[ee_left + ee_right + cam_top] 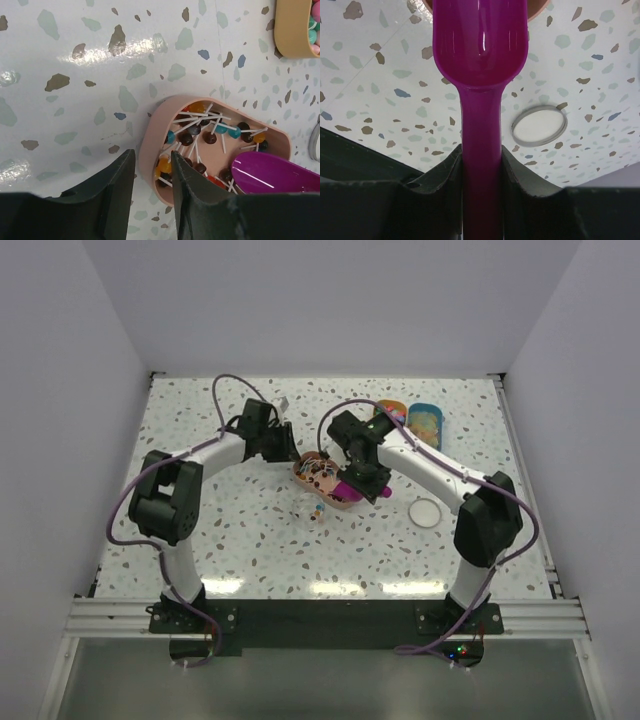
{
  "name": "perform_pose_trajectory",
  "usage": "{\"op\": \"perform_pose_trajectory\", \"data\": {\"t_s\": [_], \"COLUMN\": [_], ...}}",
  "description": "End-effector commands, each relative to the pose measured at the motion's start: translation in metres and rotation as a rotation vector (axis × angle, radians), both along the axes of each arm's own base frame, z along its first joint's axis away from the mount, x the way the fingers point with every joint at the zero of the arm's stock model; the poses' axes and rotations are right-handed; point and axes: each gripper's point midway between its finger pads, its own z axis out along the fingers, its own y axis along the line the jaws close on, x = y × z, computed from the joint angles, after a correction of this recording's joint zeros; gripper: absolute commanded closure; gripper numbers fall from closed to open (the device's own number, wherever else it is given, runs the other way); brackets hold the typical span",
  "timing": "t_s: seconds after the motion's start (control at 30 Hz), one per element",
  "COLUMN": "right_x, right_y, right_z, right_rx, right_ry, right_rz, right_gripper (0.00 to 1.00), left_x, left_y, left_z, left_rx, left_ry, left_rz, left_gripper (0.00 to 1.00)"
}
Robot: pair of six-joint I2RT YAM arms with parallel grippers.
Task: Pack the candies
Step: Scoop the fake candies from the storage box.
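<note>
The candies [200, 137] are small dark, red, blue and orange lollipops on white sticks, piled in a pink oval tray [150, 145] at the table's middle [300, 471]. My left gripper [151, 153] stands open astride the tray's near-left rim, one finger inside over the candies and one outside with a sliver of table showing beside the wall. My right gripper [481, 150] is shut on the handle of the purple scoop [480, 40]. The scoop's bowl [270, 172] rests in the right end of the tray, and I see no candies in it.
A white round lid [539, 125] lies right of the tray [425, 511]. An orange container [390, 412] and a blue one [425, 422] stand at the back right. A tan container with pastel candies [295, 30] shows beyond the tray. A few coloured pieces [316, 512] lie in front of it.
</note>
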Motion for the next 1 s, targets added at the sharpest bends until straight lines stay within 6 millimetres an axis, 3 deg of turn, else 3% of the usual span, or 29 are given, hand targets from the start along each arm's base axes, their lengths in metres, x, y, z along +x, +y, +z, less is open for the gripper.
{"op": "perform_pose_trajectory", "data": {"t_s": [0.0, 0.13, 0.4, 0.8, 0.97], "right_x": [0.003, 0.006, 0.019, 0.041, 0.038], "right_y": [-0.001, 0.000, 0.018, 0.054, 0.046], "right_z": [0.010, 0.002, -0.007, -0.031, -0.022], "right_rx": [-0.039, -0.082, -0.119, -0.081, -0.090], "right_ry": [-0.011, 0.008, 0.006, 0.009, -0.008], "right_rz": [0.028, 0.039, 0.089, 0.102, 0.095], "right_gripper": [1.00, 1.00, 1.00, 1.00, 1.00], "left_x": [0.008, 0.003, -0.004, -0.010, -0.008], "left_y": [-0.006, -0.005, -0.012, -0.021, -0.016], "left_z": [0.004, -0.011, -0.015, -0.007, -0.006], "left_rx": [0.029, 0.048, 0.037, -0.014, 0.010], "left_ry": [-0.035, -0.004, 0.013, 0.010, -0.003], "left_rz": [-0.019, -0.019, -0.034, -0.049, -0.033], "left_gripper": [0.61, 0.69, 0.80, 0.84, 0.85]}}
